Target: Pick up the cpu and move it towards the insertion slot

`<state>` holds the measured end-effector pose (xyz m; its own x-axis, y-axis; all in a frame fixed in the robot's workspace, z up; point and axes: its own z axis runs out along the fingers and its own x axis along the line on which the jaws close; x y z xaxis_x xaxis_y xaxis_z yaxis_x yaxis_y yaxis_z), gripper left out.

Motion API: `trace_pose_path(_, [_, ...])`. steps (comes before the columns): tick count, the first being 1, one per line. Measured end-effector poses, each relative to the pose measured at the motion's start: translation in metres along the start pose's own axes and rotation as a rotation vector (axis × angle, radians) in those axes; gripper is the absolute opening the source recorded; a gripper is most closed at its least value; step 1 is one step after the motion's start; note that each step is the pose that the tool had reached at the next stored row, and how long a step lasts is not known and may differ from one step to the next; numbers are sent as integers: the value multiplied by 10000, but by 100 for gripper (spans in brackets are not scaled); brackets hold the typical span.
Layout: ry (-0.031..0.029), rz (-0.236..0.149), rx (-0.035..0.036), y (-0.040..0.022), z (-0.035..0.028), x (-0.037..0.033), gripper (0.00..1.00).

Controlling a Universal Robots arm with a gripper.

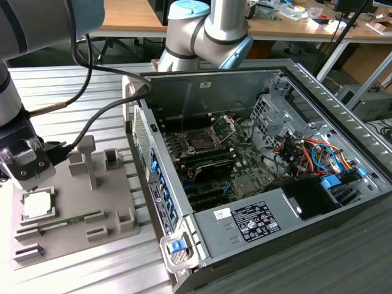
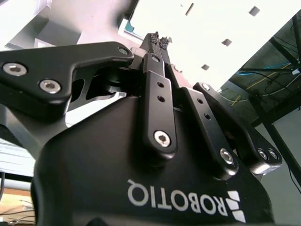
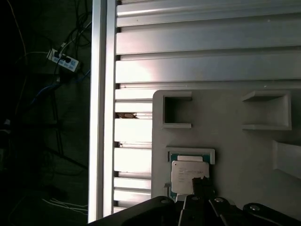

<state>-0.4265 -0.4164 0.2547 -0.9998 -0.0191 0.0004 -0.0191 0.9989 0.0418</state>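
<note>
Hovering tool (image 2: 158, 41) over cpu (image 3: 188, 175) seated in gray tray (image 3: 225, 141) (fingers (image 2: 163, 43) pressed together).

Above the tray: open air over the gray tray (image 1: 73, 245) on the bench (image 1: 49, 86). The pincer (image 1: 27, 182) hangs just above the cpu (image 1: 38, 206), tips pressed together.
Tray obstacles: upright posts (image 1: 86, 160) and low blocks stand near the cpu, toward the exterior view's right. A memory stick (image 1: 67, 219) lies just beside it.
Tray to case: the case's side wall (image 1: 160, 184) rises as a barrier, and a black cable (image 1: 92, 116) sags across the gap.
Case: open from above.
Insertion slot (image 1: 200, 142): uncovered, with its metal bracket (image 1: 225, 124) hinged upward beside it.
Crowding: a drive cage (image 1: 269, 113) and a wire bundle (image 1: 312, 153) fill the exterior view's right of the case.
</note>
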Motion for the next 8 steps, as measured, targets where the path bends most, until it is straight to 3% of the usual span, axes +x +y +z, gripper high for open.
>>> trace_pose_path(8, [1, 0, 0, -29, 43, 13, 11])
